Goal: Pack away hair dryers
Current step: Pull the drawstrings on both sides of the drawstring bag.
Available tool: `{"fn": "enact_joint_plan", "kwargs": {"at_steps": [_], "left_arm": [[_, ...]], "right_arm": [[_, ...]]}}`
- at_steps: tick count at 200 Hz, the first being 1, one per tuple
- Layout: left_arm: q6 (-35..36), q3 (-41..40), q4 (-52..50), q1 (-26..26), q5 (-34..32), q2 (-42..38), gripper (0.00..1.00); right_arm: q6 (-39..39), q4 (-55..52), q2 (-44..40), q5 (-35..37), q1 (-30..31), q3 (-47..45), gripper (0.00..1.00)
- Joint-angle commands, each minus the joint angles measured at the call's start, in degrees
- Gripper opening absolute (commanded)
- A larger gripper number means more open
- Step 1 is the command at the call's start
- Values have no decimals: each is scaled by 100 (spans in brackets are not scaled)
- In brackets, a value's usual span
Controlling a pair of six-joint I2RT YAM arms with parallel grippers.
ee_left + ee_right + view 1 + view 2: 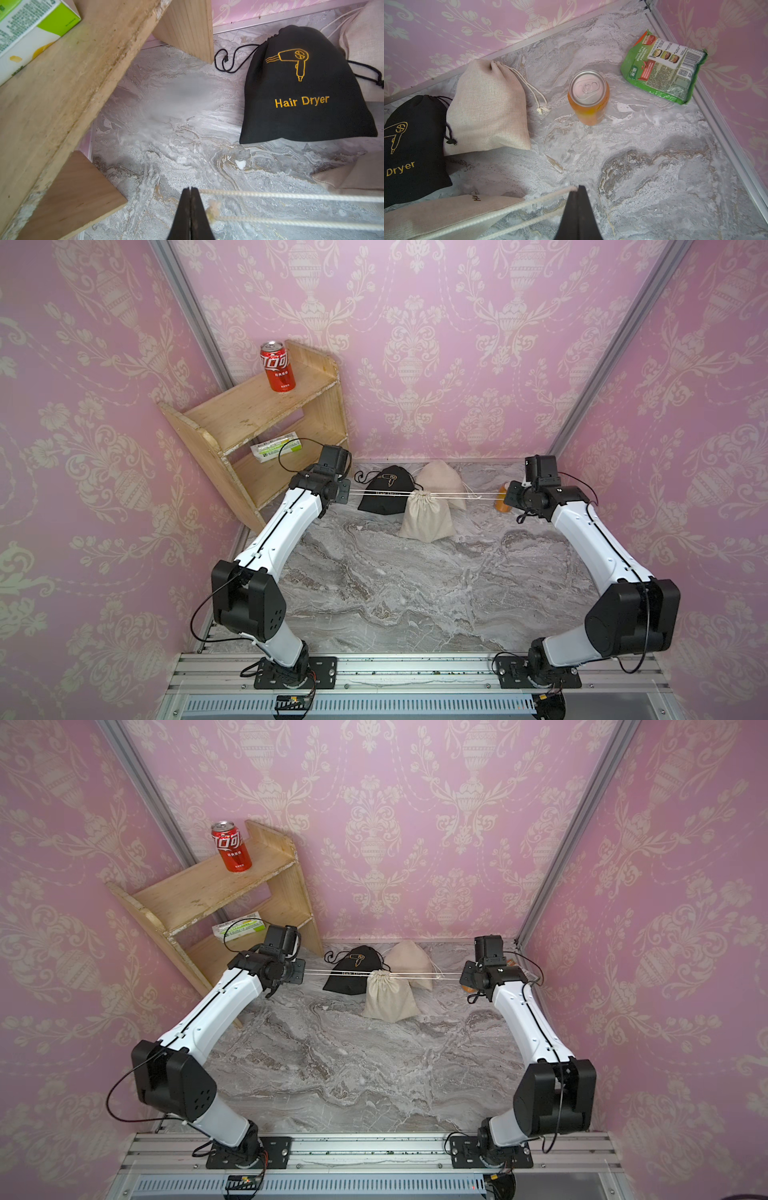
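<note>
Cinching step: left gripper [190, 192] and right gripper [578, 190], jaws clamped on cords [291, 195], stretch them taut from beige pouch [426, 518]. Mouth looks gathered. Next, probably: release both cords.

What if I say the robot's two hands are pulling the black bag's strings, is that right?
Not quite. The left hand and right hand are pulling the strings of the front beige bag, not the black bag, which lies behind it. Both top views show it.
</note>
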Motion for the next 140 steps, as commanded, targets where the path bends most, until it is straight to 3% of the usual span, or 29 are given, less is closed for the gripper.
{"fn": "enact_joint_plan", "kwargs": {"at_steps": [1,59,117,140], "left_arm": [[69,519,-213,344,-609,348,0],[137,2238,-420,397,-542,1729,0],[85,4466,-1074,406,-370,3176,0],[-42,5107,-1342,406,-187,3594,0]], "right_arm": [[6,-61,273,752,-338,464,0],[-106,-351,1536,421,-147,2057,0],[-247,-1219,3264,194,263,4613,0],[-278,-1337,3634,161,407,5080,0]]}}
